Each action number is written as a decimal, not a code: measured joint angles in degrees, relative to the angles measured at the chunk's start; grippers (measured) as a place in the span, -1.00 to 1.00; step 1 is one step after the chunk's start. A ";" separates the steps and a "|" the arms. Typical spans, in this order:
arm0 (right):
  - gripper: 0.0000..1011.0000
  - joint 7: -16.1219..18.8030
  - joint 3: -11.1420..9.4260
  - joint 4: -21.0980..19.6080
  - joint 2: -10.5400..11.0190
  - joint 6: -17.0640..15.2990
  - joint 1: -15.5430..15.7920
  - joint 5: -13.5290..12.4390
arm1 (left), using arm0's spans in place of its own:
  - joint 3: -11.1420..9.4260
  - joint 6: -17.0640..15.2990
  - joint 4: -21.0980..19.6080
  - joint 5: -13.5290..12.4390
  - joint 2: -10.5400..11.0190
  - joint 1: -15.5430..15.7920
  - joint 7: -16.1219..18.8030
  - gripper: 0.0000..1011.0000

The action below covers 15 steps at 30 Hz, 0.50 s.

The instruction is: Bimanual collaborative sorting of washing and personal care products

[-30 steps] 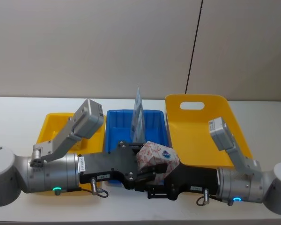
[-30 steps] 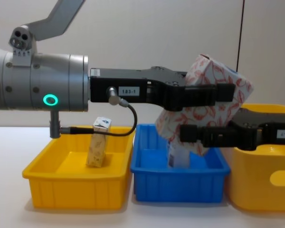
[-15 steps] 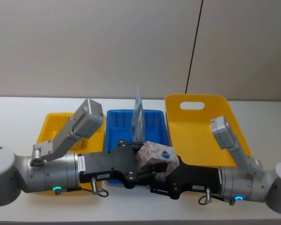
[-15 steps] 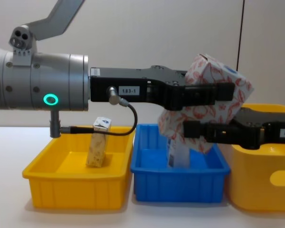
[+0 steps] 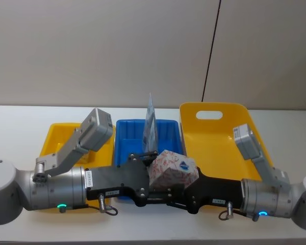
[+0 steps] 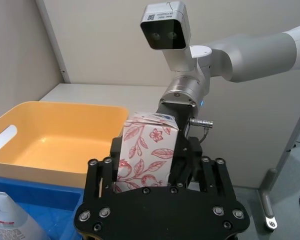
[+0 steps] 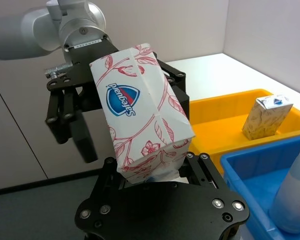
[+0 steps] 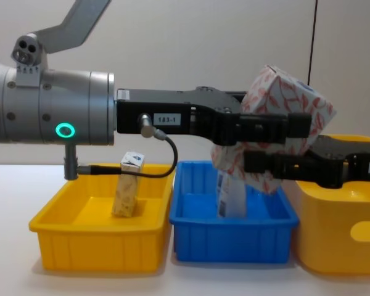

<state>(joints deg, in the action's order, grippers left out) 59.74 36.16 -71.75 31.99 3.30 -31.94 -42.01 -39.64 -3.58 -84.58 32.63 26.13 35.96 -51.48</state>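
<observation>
My right gripper (image 7: 155,167) is clamped on the base of a floral carton (image 5: 172,168); the carton hangs in the air at lower centre of the head view, over the right end of the blue tray (image 5: 126,133); my left gripper (image 6: 151,152) brackets the carton, fingers wide, seemingly not pressing; the risk, I judge, is that a left finger snags the carton on withdrawal, twisting it loose or knocking the standing pouch (image 5: 151,121).

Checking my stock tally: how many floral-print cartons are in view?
2. The first carton is held up between the left claw and right claw; the second carton stands in the yellow tray on the robot's left. More may be hidden behind the arms.
</observation>
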 joint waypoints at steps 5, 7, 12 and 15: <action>-0.20 0.05 0.14 -0.06 0.19 0.10 -0.07 -0.16 | -0.01 -0.01 0.00 -0.01 0.00 0.00 -0.02 0.68; -0.20 0.06 0.25 -0.15 0.31 0.12 -0.10 -0.27 | -0.01 -0.01 0.00 -0.01 -0.01 0.00 -0.03 0.82; -0.20 0.11 0.45 -0.38 0.54 0.12 -0.12 -0.43 | 0.00 -0.01 0.00 -0.01 -0.01 0.01 -0.03 0.98; -0.20 0.21 0.59 -0.58 0.74 0.03 -0.14 -0.54 | 0.01 -0.01 0.00 0.00 -0.01 0.01 -0.03 0.98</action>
<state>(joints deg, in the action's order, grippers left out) 59.95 36.75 -72.33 32.73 3.33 -32.08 -42.55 -39.64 -3.59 -84.58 32.63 26.12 35.98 -51.51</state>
